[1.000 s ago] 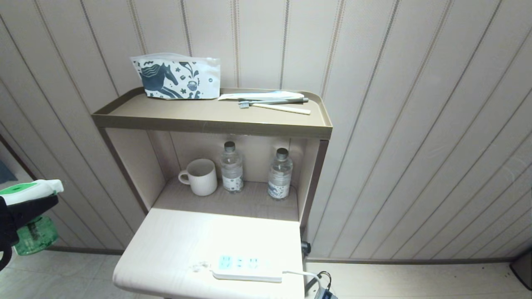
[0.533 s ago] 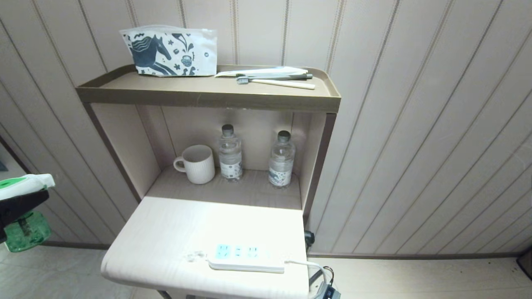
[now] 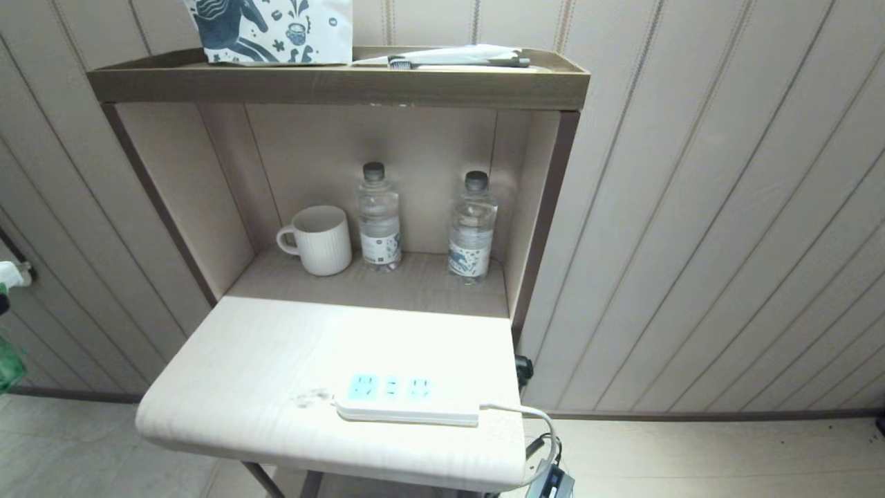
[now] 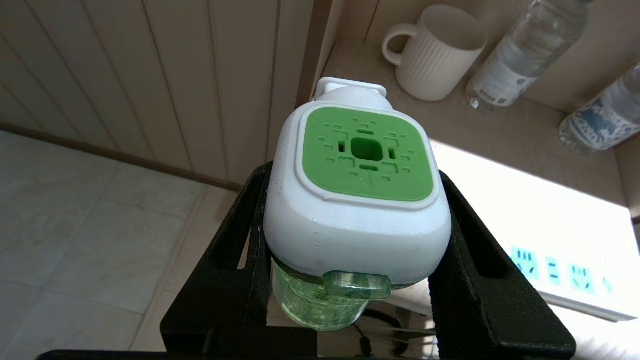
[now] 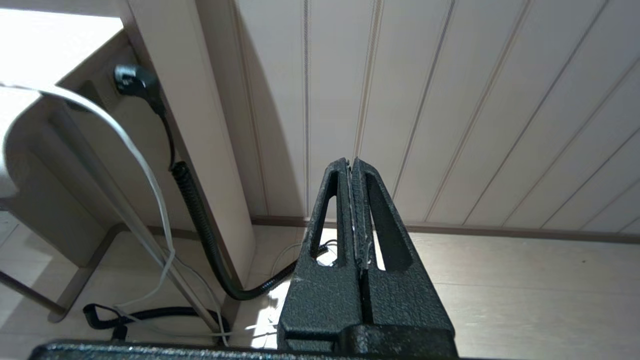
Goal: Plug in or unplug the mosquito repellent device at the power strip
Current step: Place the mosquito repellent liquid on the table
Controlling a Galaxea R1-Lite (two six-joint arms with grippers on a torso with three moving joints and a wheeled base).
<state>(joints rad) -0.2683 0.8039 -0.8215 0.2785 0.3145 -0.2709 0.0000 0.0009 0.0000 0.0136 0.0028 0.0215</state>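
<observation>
The left gripper (image 4: 357,240) has its jaws clamped on both sides of the mosquito repellent device (image 4: 357,190), white-and-green head up, green bottle hanging below between them. It is held out past the left edge of the table (image 3: 228,360), over the floor; in the head view only a sliver of it shows at the far left (image 3: 8,311). The power strip (image 3: 404,400) lies near the table's front edge, toward the right, its 3 blue sockets all empty and its white cable (image 3: 532,422) dropping off the right side. Bare tabletop stretches to its left and behind it. Back in the recess stand a mug (image 3: 317,239) and 2 water bottles (image 3: 378,218), well apart from the strip. The right gripper (image 5: 352,210) hangs low by the wall, jaws pressed together on nothing.
</observation>
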